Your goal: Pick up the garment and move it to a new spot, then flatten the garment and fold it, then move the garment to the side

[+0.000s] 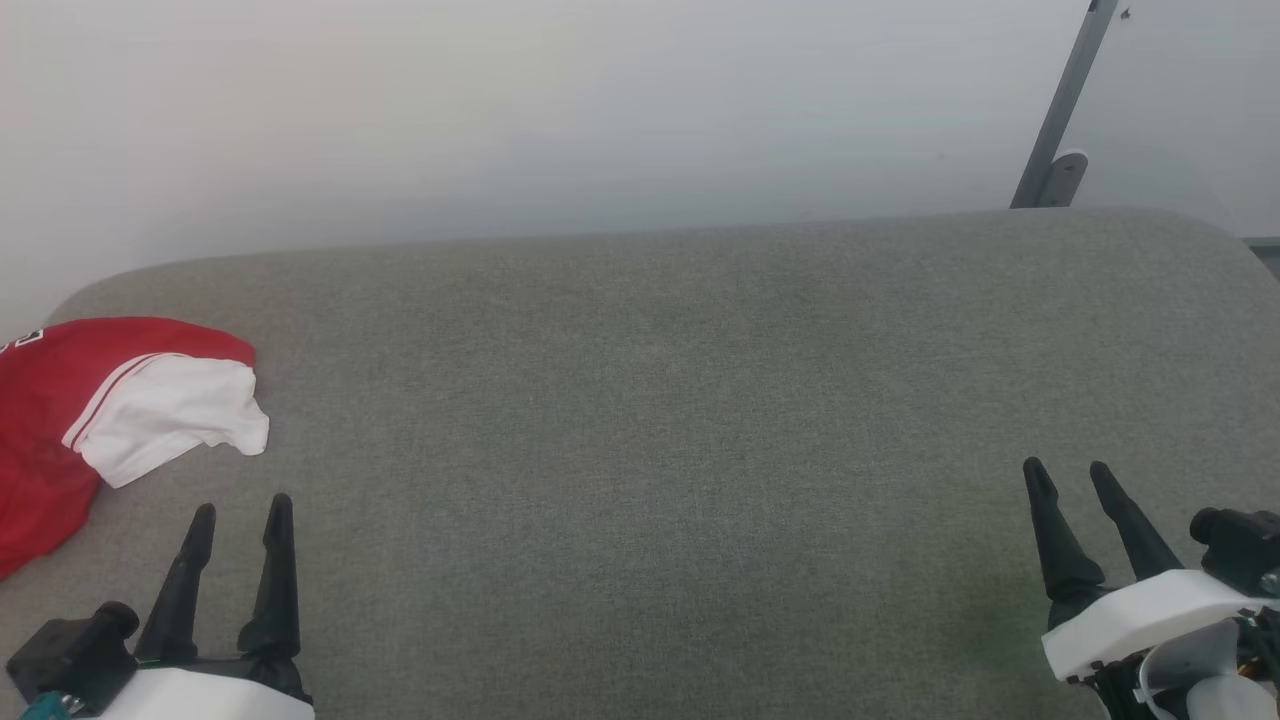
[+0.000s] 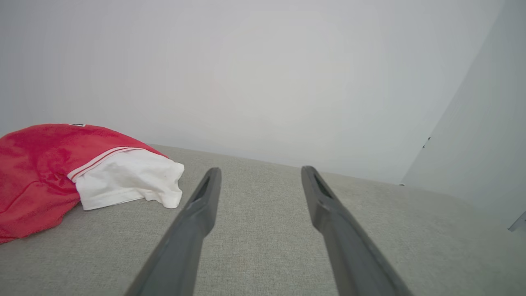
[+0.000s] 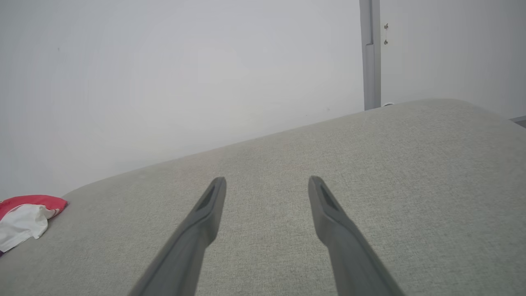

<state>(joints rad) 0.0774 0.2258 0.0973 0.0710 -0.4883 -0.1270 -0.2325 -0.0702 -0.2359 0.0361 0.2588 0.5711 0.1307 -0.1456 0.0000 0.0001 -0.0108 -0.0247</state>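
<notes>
In the head view, the garment (image 1: 50,400) lies in a bunch at the far left of the grey cloth top (image 1: 650,400). It is red, with a white sleeve (image 1: 170,415) flopped toward the middle. The left gripper (image 1: 243,505) hangs close by on the near side, fingers spread apart and holding nothing. The right gripper (image 1: 1066,467) sits well apart at the near right, also spread and empty. In the left wrist view, the garment (image 2: 33,172) is off to the left of the open fingers, not between them. In the right wrist view, it is a small red and white lump (image 3: 24,213) far to the left, and a grey pole (image 3: 371,53) stands by the wall. I think the pick-up comes first. The left arm should swing left, come down over a thick red fold, not the loose sleeve, and pinch deep so the cloth cannot slip.
</notes>
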